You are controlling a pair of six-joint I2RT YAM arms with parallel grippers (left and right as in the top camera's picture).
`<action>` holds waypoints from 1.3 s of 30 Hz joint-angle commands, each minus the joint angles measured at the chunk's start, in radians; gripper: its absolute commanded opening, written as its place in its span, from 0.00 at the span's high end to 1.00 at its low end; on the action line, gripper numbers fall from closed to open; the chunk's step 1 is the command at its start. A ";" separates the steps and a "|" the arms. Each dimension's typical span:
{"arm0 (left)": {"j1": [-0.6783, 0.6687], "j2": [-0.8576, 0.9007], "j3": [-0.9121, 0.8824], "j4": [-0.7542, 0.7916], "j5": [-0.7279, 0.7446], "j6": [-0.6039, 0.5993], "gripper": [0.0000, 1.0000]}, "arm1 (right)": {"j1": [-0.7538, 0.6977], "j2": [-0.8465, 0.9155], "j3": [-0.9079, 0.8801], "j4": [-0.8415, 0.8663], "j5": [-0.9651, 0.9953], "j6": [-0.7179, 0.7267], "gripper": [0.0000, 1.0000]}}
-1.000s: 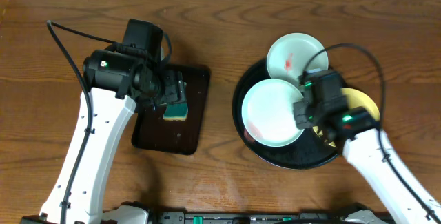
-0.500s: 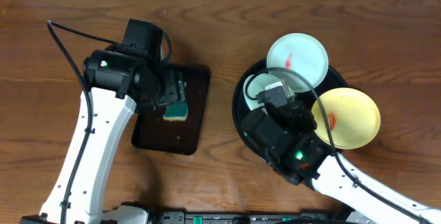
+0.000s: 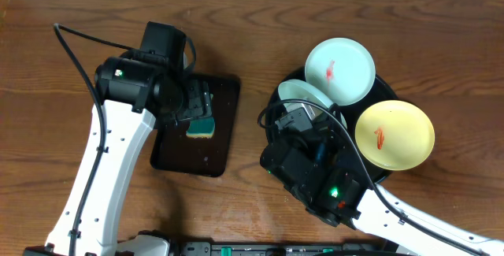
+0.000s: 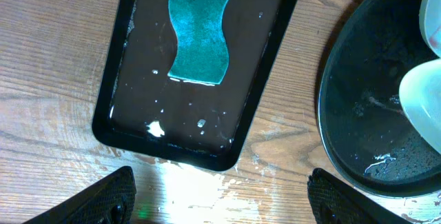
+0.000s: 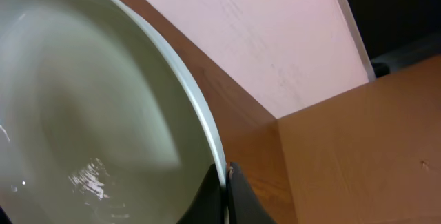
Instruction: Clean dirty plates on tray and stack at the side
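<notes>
Over the tray (image 4: 358, 100), right gripper (image 5: 225, 182) clamps only the wet rim of the mint plate (image 5: 89, 114); tilted, it could slip.

right gripper (image 5: 224, 182): swung from tray's (image 4: 365, 86) right side to its left | mint plate (image 5: 89, 114): raised, tilted on edge | yellow plate (image 3: 394, 134): uncovered

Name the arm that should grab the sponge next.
Left. The left gripper hangs open over the rectangular tray, close to the sponge lying there. The right gripper is shut on the rim of a mint-white plate, so it is occupied and farther off.
</notes>
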 commanded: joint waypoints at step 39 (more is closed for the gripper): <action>0.001 -0.005 0.002 -0.004 -0.016 0.013 0.20 | 0.005 -0.019 0.014 0.002 -0.023 -0.023 0.99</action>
